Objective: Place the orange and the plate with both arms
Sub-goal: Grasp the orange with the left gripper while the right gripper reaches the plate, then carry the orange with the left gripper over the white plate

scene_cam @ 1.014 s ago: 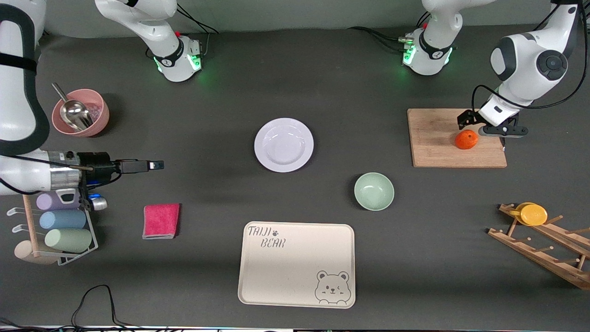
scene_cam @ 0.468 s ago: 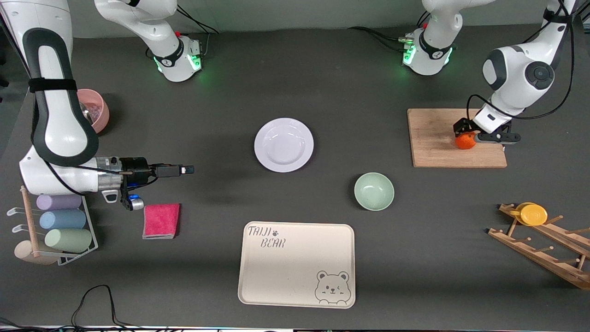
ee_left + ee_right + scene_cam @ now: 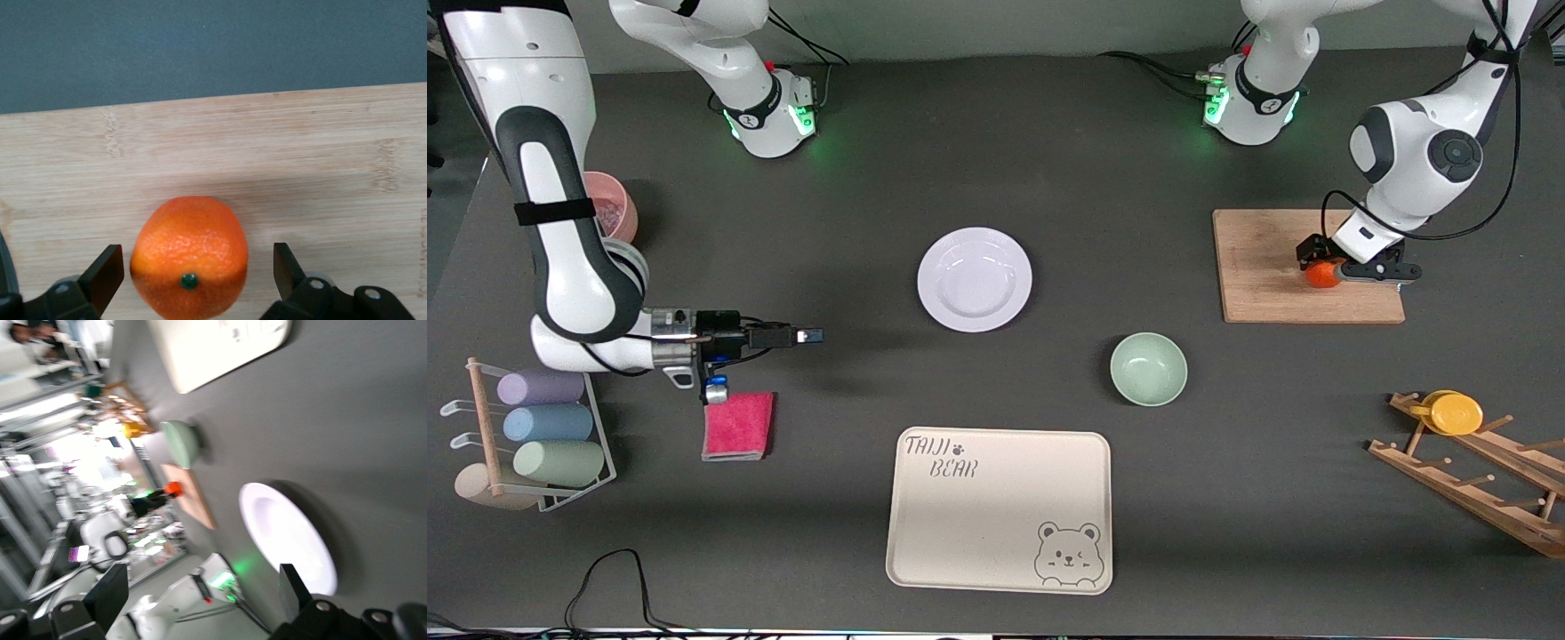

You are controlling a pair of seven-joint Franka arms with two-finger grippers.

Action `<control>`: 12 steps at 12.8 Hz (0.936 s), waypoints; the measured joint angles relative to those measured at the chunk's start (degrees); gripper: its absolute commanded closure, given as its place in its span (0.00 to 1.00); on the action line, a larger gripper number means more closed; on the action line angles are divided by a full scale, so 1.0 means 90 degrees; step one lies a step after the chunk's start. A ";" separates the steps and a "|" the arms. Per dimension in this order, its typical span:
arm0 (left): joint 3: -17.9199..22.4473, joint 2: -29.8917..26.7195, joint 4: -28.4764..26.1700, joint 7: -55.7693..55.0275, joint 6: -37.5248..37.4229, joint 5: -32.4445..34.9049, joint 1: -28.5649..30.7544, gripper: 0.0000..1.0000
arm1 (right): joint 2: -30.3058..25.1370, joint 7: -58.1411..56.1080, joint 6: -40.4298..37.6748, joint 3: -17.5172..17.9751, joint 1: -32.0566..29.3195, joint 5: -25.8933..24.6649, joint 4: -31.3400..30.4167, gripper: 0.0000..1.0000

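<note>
Front view: near to far below.
Tray (image 3: 996,524): nearest the camera.
Bowl (image 3: 1148,369): farther than the tray.
Right gripper (image 3: 811,336): over bare table toward the right arm's end, fingers spread, holding nothing.
Plate (image 3: 975,279): mid-table, farther than the bowl, untouched.
Orange (image 3: 1320,276): on the board (image 3: 1263,267), toward the left arm's end.
Left gripper (image 3: 1332,267): low over the board, fingers (image 3: 100,277) apart either side of the orange, a gap on each side.
</note>
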 measured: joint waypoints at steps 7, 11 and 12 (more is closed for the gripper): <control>-0.0003 0.0162 -0.0007 0.0111 0.0188 0.0002 0.0061 0.52 | -0.0023 -0.2443 0.0515 0.0001 0.0194 0.1287 -0.1513 0.00; -0.0002 0.0080 0.0121 0.0111 -0.0137 0.0002 0.0069 0.52 | 0.0005 -0.3304 0.0667 0.0003 0.0359 0.1791 -0.1921 0.00; -0.0002 -0.0084 0.0331 0.0111 -0.0720 0.0002 0.0075 0.52 | 0.0021 -0.3325 0.0671 0.0002 0.0361 0.1807 -0.1961 0.00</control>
